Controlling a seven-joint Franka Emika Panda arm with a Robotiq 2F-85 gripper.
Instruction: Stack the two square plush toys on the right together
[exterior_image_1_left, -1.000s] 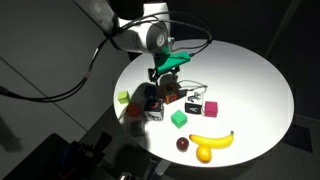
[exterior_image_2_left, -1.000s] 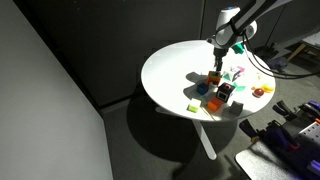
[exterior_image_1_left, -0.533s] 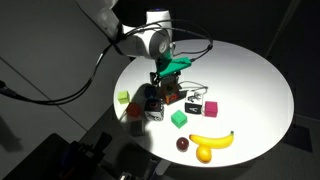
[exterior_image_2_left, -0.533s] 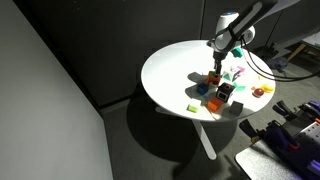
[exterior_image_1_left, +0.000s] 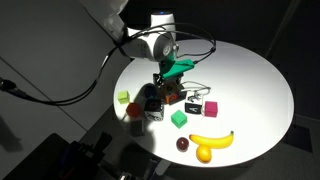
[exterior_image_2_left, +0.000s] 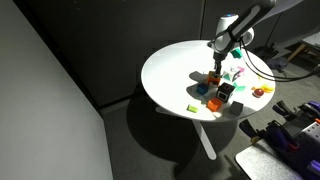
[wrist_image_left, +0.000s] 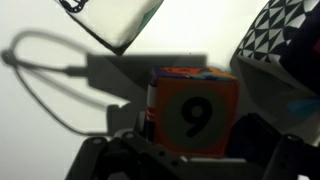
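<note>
Now hovering low over orange numbered cube (wrist_image_left: 193, 110), hand (exterior_image_1_left: 165, 86) spread wide to straddle it for a pinch. Resting on table (exterior_image_1_left: 250, 70) near black white-marked cube (wrist_image_left: 278, 38), probably allowing short lift-and-stack. Nothing gripped yet.

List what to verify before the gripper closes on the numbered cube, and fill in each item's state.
1. Gripper open: ok.
2. Numbered cube centred between the fingers: ok in the wrist view.
3. Fingers low enough on the cube's sides: cannot tell, the lower edge is in shadow.
4. Black patterned toy clear of the closing finger: cannot tell, it sits close on one side.
5. Pink cube and banana apart from the gripper: ok in an exterior view.
6. The two toys stacked: not ok, they are side by side.
</note>
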